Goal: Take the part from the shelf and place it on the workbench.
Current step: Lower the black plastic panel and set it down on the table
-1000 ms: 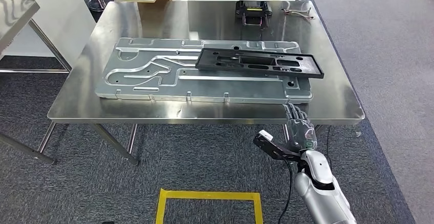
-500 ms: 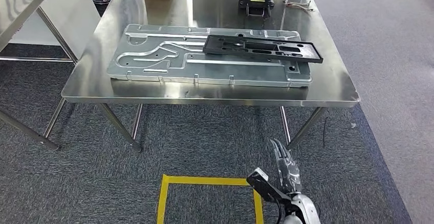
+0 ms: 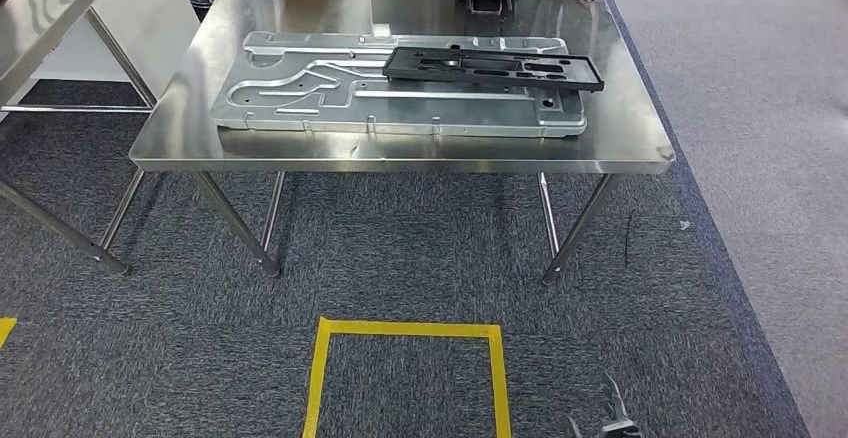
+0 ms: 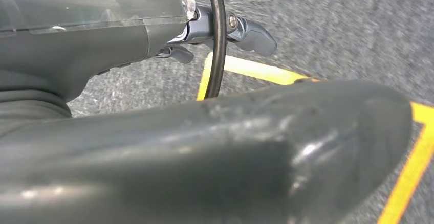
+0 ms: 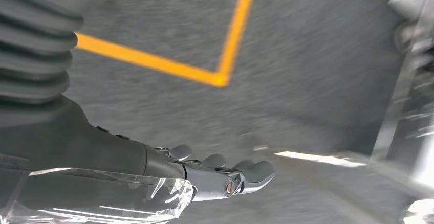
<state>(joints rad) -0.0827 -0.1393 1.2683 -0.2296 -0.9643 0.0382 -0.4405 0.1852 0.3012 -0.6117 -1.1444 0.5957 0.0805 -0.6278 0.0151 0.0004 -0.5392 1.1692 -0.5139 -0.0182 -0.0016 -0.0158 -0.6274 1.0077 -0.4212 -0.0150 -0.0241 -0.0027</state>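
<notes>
Nearest, the right hand (image 5: 215, 175) is hanging over the carpet (image 3: 400, 268) with fingers stretched out, holding nothing; the left hand (image 4: 204, 35) is also hanging empty, fingers loosely extended. The yellow floor square (image 3: 405, 378) is lying ahead. Farther off, the black part (image 3: 492, 67) is resting on the grey plate (image 3: 300, 98) atop the workbench (image 3: 400, 153). Placing looks done; next is likely walking off for another
</notes>
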